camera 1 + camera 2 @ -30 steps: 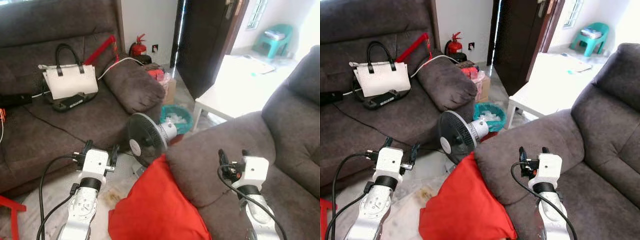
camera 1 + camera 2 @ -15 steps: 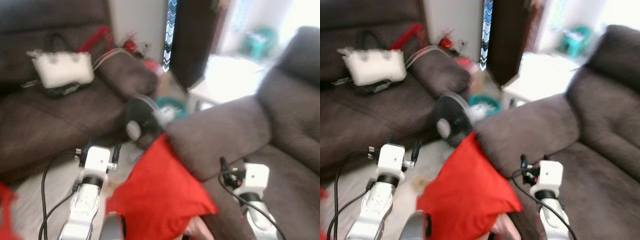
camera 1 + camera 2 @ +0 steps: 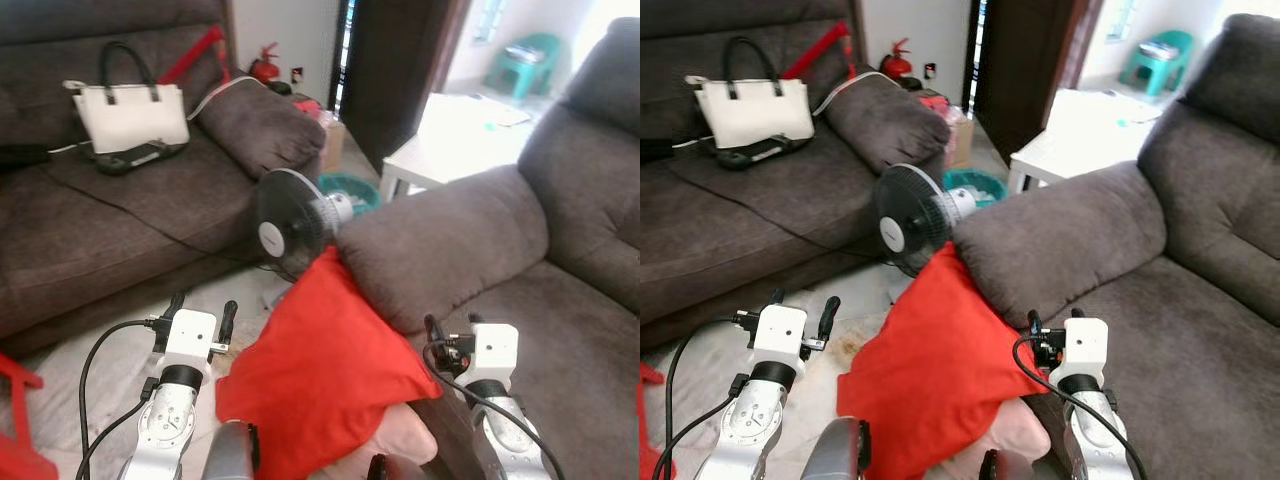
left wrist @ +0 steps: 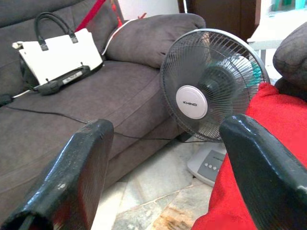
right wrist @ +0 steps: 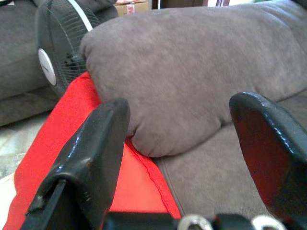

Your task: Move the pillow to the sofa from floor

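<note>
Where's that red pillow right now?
The red pillow leans against the armrest of the right-hand sofa, low in the middle of the head views between the two arms, with the black fan just behind it.

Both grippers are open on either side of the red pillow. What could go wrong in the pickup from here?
1. The standing fan sits right behind the red pillow; lifting the pillow could knock it over.
2. The pillow leans against the sofa armrest, so the right gripper, now over the seat, may catch the armrest rather than the pillow.
3. The left gripper is beside the pillow's edge; a shallow pinch might slip off.
</note>
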Tool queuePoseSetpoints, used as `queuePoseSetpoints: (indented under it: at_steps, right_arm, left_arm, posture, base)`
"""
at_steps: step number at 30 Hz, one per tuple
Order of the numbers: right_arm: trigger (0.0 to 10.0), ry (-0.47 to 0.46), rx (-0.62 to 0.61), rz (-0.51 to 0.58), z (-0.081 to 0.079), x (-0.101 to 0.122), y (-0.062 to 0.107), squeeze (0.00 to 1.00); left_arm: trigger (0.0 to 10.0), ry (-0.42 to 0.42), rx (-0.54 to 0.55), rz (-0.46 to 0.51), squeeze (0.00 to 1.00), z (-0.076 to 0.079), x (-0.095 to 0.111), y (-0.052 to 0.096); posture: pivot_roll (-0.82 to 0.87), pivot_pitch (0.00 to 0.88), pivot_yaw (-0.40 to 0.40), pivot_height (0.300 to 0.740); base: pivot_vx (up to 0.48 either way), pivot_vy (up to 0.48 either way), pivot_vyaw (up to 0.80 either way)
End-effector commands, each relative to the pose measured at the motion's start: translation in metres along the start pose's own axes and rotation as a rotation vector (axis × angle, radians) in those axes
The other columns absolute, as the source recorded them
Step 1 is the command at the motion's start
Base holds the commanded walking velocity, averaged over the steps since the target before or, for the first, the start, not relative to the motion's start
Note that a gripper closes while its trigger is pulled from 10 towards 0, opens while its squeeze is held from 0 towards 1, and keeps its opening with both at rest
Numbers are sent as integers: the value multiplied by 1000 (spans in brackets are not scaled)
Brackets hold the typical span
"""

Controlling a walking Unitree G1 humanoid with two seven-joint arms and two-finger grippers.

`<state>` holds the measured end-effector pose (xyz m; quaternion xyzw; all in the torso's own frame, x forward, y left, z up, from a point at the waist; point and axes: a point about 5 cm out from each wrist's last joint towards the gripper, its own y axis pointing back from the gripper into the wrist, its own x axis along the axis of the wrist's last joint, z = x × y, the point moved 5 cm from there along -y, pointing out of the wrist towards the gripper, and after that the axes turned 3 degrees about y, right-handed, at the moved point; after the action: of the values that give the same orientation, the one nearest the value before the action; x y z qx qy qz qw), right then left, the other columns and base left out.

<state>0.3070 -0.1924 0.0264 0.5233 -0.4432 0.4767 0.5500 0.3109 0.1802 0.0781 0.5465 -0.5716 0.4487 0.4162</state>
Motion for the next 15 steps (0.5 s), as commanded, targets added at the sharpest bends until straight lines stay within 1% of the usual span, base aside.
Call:
queuePoseSetpoints:
  at_steps: [1,7,11,13,15]
  right_arm:
    - [10000,17,2,-6,1,1,-3,0]
    - [10000,6,-14,-15,3,-1,-4,0]
    - [10000,5,-16,-16,4,-1,-4,0]
    - [10000,8,-13,-14,3,-1,-5,0]
    - [10000,3,-9,3,3,1,-5,0]
  left_arm:
    - [10000,4,-10,23,0,2,6,-2]
    - [10000,5,-12,20,0,2,5,-3]
    - [10000,5,-13,19,0,2,5,-3]
    - [10000,6,-15,17,0,3,5,-2]
    - [10000,7,-15,17,0,3,5,-2]
  posture:
    - [128,1,-90,621]
    - [127,2,-90,621]
    - [126,3,-89,612]
    - [126,4,-90,598]
    - [126,5,-91,594]
  base:
    - [0,0,0]
    - [0,0,0]
    - [0,0,0]
    - [0,0,0]
    - [0,0,0]
